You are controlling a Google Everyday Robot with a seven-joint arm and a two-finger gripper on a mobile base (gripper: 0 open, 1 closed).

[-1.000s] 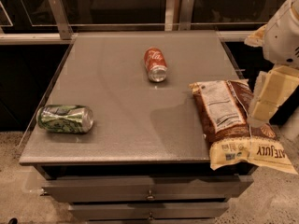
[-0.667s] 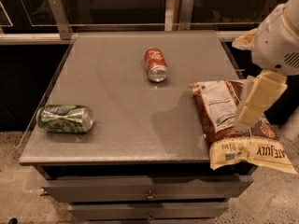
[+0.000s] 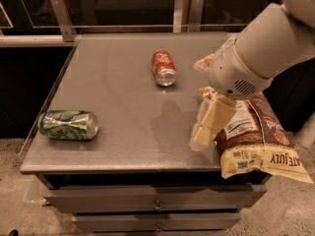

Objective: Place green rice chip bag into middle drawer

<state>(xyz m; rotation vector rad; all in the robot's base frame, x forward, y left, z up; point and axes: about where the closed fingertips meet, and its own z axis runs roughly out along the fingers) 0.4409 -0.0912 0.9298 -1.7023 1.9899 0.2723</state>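
Gripper (image 3: 201, 137) swung in from right edge, now low over tabletop beside brown bag (image 3: 256, 141); claw state: open. Green drink can lies far left, untouched. Reach only begun. Middle drawer (image 3: 118, 223) shut. Brown bag print reads "LATE JULY"; red can (image 3: 163, 68) label unreadable.

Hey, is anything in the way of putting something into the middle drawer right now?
Yes. The middle drawer is itself shut. The gripper hangs over the right side of the counter, beside a brown chip bag that overhangs the front edge above the drawers.
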